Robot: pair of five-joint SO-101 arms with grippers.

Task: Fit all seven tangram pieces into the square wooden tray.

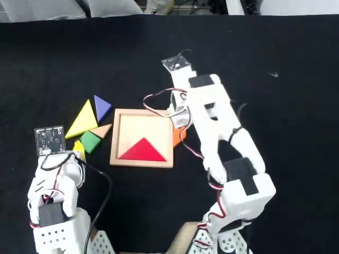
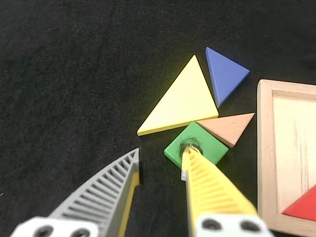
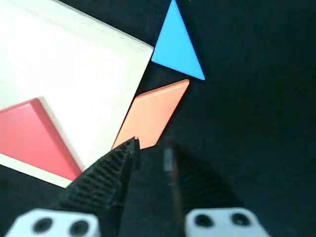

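R gripper (image 3: 150, 146) has its fingers a narrow gap apart w/ nothing pinched. The orange parallelogram (image 3: 153, 113) lies just ahead of the tips, right beside the tray (image 1: 115, 138)'s right wall near centre of the high view, its long axis slanting off toward the blue triangle (image 3: 175, 47). So I reckon the R arm is nearer. L gripper (image 2: 162, 152), lower left, is part open, its yellow finger (image 2: 210, 185) over the green square (image 2: 205, 143), not straddling it.
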